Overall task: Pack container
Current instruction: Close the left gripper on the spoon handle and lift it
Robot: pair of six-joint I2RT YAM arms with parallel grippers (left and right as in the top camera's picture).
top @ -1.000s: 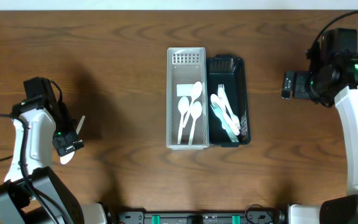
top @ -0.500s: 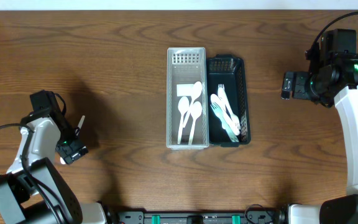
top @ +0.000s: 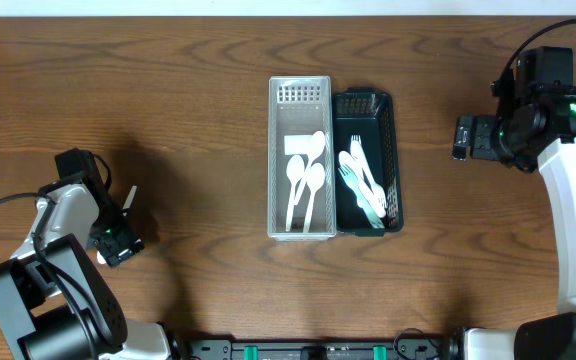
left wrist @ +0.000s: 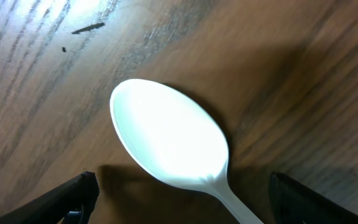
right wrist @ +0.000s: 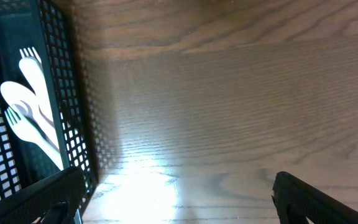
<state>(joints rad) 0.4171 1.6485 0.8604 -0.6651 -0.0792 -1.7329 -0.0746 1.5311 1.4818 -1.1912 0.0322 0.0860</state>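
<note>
Overhead: three white spoons (top: 306, 180) lie in the clear basket (top: 272, 160); overlapping forks (top: 360, 180) in the black basket (top: 396, 150), count uncertain. One spoon (left wrist: 169, 134) lies on the counter (left wrist: 30, 93) between spread fingers of the left hand (left wrist: 182, 193); right hand (right wrist: 179, 208) likewise spread, gripping nothing.

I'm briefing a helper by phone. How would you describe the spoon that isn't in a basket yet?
On the brown wooden table, look far left of the clear basket, by the left gripper. A lone white plastic spoon lies there on bare wood; every other spoon sits inside a basket.
</note>
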